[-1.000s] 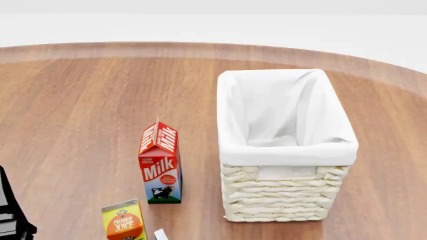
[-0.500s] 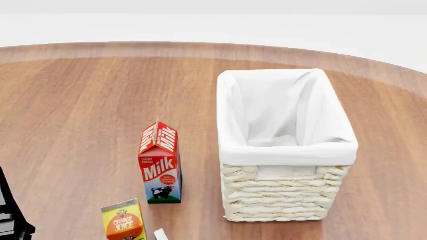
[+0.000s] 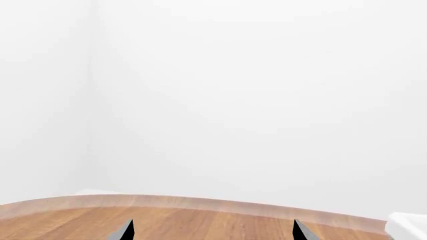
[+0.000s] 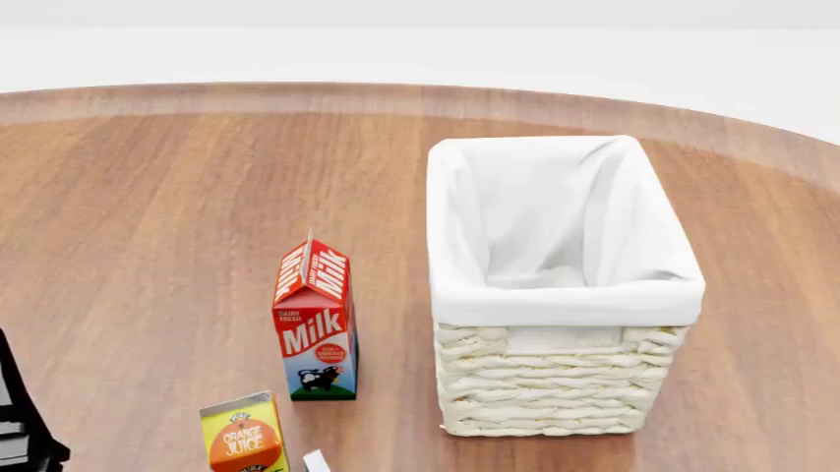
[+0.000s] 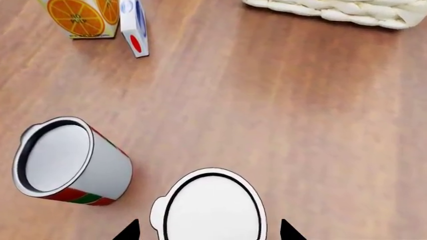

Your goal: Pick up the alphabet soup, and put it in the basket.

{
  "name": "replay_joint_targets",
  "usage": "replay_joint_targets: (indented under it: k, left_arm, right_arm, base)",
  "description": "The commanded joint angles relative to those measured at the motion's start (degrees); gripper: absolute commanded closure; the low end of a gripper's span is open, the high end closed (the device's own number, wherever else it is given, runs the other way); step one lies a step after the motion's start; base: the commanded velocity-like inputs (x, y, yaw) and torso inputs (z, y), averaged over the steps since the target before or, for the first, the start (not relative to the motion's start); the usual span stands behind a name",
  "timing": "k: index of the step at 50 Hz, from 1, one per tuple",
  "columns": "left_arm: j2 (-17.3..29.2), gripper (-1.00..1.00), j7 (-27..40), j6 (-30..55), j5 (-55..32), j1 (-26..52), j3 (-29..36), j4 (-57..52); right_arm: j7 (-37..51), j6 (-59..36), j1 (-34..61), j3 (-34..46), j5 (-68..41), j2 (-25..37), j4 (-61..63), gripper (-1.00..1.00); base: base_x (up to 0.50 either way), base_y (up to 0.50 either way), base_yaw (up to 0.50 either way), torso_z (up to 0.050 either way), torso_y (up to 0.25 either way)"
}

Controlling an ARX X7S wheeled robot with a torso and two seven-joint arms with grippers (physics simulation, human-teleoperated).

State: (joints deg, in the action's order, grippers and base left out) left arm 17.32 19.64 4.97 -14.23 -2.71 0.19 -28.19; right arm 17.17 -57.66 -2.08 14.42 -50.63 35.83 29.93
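The alphabet soup stands upright in the right wrist view, and only its silvery-white top shows. My right gripper is open just above it, one fingertip on each side of the can with a gap to both. The cream wicker basket with its white lining stands at the right of the table in the head view. Its woven base also shows beyond the can. My left gripper is open and holds nothing, facing the table's far edge and the white wall.
A red-and-green labelled can stands close beside the alphabet soup. A milk carton stands left of the basket. An orange juice carton and a small white box lie nearer. Part of my left arm shows at the lower left.
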Motion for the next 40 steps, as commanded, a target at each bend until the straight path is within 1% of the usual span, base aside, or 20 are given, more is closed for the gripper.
replay_joint_targets:
  k: [1, 38, 39, 40]
  left_arm:
    - [0.2, -1.00, 0.3, -0.2, -0.2, -0.3, 0.0, -0.2]
    - [0.8, -1.00, 0.9, -0.1, -0.4, 0.0, 0.9, -0.4]
    - [0.8, -1.00, 0.9, -0.2, -0.4, 0.0, 0.9, -0.3]
    - [0.8, -1.00, 0.9, -0.1, -0.5, 0.0, 0.9, -0.3]
  right_arm:
    - [-0.7, 0.7, 0.2, 1.0, 0.7, -0.2, -1.2, -1.00]
    - [-2.0, 2.6, 0.4, 3.1, 2.3, -0.6, -4.2, -1.00]
    - [-2.1, 2.8, 0.2, 3.1, 2.4, -0.5, -4.2, 1.00]
    - [-2.0, 2.8, 0.2, 3.1, 2.4, -0.6, -4.2, 1.00]
  base:
    - [0.00, 0.00, 0.00, 0.000, 0.000]
    - [0.00, 0.00, 0.00, 0.000, 0.000]
    - [0.00, 0.00, 0.00, 0.000, 0.000]
    - [0.00, 0.00, 0.00, 0.000, 0.000]
